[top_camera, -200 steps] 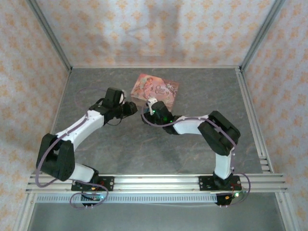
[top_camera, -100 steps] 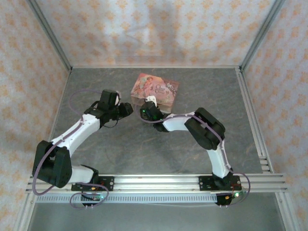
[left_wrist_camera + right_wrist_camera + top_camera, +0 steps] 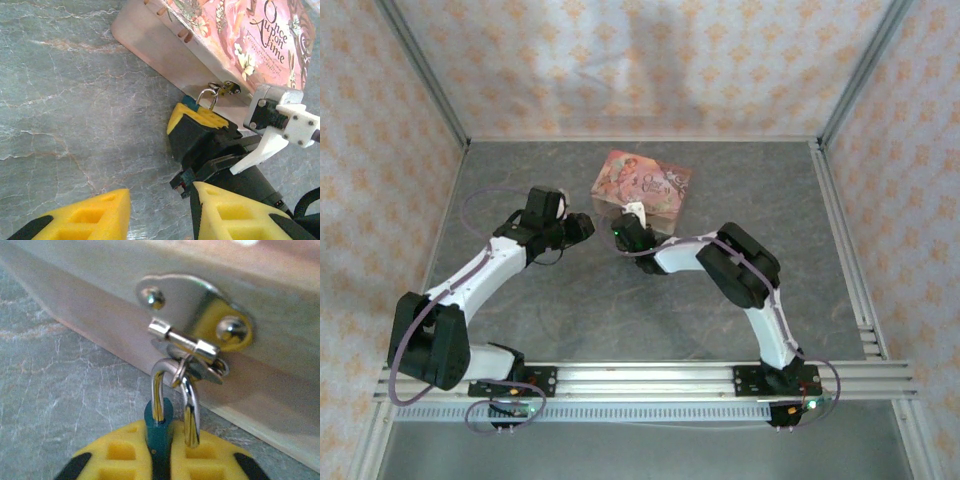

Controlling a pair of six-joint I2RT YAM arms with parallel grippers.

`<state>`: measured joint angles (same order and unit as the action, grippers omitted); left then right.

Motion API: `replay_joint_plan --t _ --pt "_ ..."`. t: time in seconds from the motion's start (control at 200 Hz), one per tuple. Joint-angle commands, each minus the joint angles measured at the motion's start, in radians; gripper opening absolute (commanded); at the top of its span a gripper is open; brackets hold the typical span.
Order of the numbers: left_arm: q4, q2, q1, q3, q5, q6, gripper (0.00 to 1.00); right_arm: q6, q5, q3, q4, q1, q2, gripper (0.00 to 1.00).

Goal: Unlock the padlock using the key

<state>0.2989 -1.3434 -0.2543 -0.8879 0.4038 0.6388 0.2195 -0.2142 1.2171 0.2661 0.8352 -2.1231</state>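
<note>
Right gripper (image 3: 198, 121): clamped on padlock (image 3: 159, 426) at the tin's (image 3: 235, 40) hasp (image 3: 192, 302).
Left gripper (image 3: 159, 207): part open (pads bare) – beside tin.
Technique: probably hold the body steady – keyhole turned from tin.

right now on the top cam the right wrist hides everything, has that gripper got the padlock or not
observer: yes. The right wrist view shows the right gripper with its yellow pads shut on the padlock, clamping its blue body.
operator: is it hooked on the box
observer: yes, its shackle passes through the hasp on the front wall of the tin. I can't tell if it's locked.
operator: and the left one, holding anything
observer: no. In the left wrist view the left gripper has its pads apart, with bare table between them.
</note>
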Motion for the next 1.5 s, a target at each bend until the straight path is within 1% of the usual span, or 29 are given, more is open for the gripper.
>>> replay_joint_plan --t 0.0,0.145,0.19,0.24,0.285,0.34,0.39,0.51,0.681,0.826,0.956,1.056,1.196,1.406,1.496 --pt "-0.015 0.001 0.009 0.010 0.010 -0.002 0.38 -0.046 -0.005 -0.052 -0.058 0.001 0.048 0.01" --pt "-0.030 -0.006 0.009 0.011 0.010 -0.002 0.38 -0.181 0.059 -0.084 -0.083 -0.005 0.100 0.00" --pt "-0.034 -0.008 0.009 0.011 0.010 -0.001 0.38 -0.240 0.111 -0.092 -0.097 -0.013 0.118 0.00" --pt "-0.046 -0.010 0.009 0.015 0.008 0.002 0.38 -0.297 0.133 -0.105 -0.113 -0.024 0.142 0.00" --pt "-0.057 -0.013 0.009 0.017 0.004 0.007 0.38 -0.360 0.201 -0.122 -0.119 -0.041 0.168 0.00" --pt "-0.065 -0.020 0.010 0.019 -0.010 0.011 0.38 -0.422 0.219 -0.128 -0.148 -0.055 0.197 0.00" --pt "-0.082 -0.033 0.010 0.018 -0.018 0.016 0.38 -0.480 0.287 -0.124 -0.190 -0.077 0.218 0.00" --pt "-0.136 -0.078 0.011 0.008 -0.040 0.037 0.39 -0.640 0.296 -0.113 -0.265 -0.086 0.238 0.00" --pt "-0.188 -0.123 0.010 -0.003 -0.022 0.070 0.39 -0.797 0.354 -0.044 -0.347 -0.099 0.210 0.00" --pt "-0.196 -0.113 0.010 0.024 -0.028 0.076 0.39 -0.849 0.396 0.061 -0.410 -0.093 0.168 0.00" --pt "-0.193 -0.092 0.011 0.044 -0.029 0.076 0.39 -0.886 0.422 0.110 -0.414 -0.084 0.147 0.00" --pt "-0.181 -0.078 0.010 0.048 -0.032 0.070 0.39 -0.918 0.432 0.150 -0.466 -0.072 0.121 0.00" --pt "-0.168 -0.058 0.010 0.047 -0.034 0.067 0.39 -0.952 0.452 0.146 -0.446 -0.062 0.109 0.00" --pt "-0.156 -0.025 0.011 0.059 -0.039 0.076 0.39 -0.966 0.475 0.267 -0.467 -0.052 0.027 0.00" --pt "-0.130 -0.009 0.010 0.061 -0.060 0.067 0.39 -0.978 0.466 0.285 -0.464 -0.043 0.009 0.00"
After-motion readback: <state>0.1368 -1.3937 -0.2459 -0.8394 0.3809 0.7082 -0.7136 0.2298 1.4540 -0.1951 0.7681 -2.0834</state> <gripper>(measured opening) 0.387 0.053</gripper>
